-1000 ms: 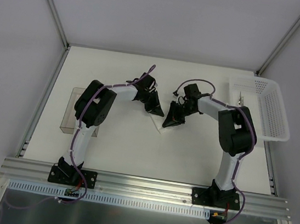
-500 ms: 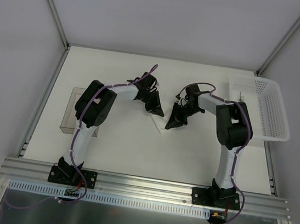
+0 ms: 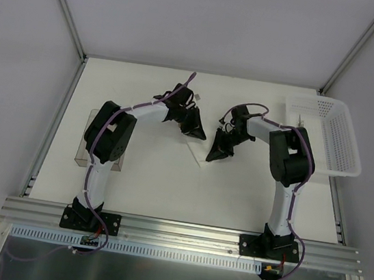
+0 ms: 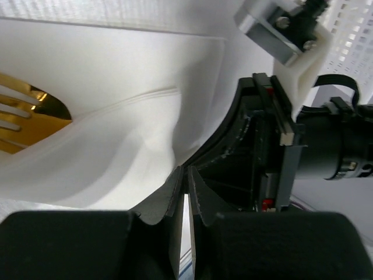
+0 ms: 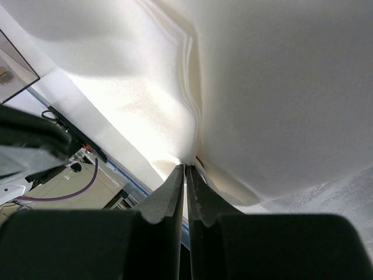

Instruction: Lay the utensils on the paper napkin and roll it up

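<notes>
The paper napkin (image 4: 116, 70) is folded over the gold utensils (image 4: 41, 111), whose fork tines and bowl stick out at the left of the left wrist view. From above only a small white strip of napkin (image 3: 198, 157) shows between the two grippers. My left gripper (image 4: 186, 172) is shut with a thin slit of light and nothing in it; the napkin lies against its left finger's outer side. My right gripper (image 5: 186, 167) is shut on a raised fold of the napkin (image 5: 262, 87). Seen from above, the left gripper (image 3: 196, 130) and right gripper (image 3: 214, 152) face each other mid-table.
A white perforated basket (image 3: 335, 142) stands at the table's right edge, with something slim inside at its far end. A clear box (image 3: 88, 146) lies by the left arm's elbow. The right arm's wrist (image 4: 326, 146) is close in front of the left gripper.
The left arm's elbow has swung left and its gripper has drawn slightly back from the napkin. The right gripper shifted a little right, then held still, pinching the napkin.
</notes>
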Controlling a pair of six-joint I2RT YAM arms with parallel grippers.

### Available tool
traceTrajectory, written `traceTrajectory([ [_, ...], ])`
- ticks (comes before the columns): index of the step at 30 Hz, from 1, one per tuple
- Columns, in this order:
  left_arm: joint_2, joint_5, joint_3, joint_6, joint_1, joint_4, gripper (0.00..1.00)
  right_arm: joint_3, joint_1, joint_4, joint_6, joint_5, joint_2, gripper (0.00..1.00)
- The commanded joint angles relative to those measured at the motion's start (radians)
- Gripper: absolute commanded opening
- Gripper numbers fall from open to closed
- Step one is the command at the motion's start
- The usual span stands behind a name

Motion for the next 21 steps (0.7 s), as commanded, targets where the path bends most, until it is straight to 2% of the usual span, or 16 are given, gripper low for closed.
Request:
traceTrajectory([
  [1,-0.042,0.037,-0.014,0.013,-0.008,0.015,0.06,-0.004,-0.001,-0.047,-0.014,0.112,0.046,0.09],
  [11,0.059,-0.004,-0.022,-0.045,-0.011,0.015,0.0,0.001,-0.001,-0.047,-0.018,0.111,0.042,0.1],
  [16,0.099,-0.019,-0.029,-0.083,-0.008,0.014,0.0,0.005,-0.001,-0.047,-0.018,0.109,0.037,0.09],
  [21,0.082,-0.018,-0.039,-0.033,-0.008,0.026,0.0,0.004,-0.001,-0.047,-0.012,0.103,0.046,0.1],
])
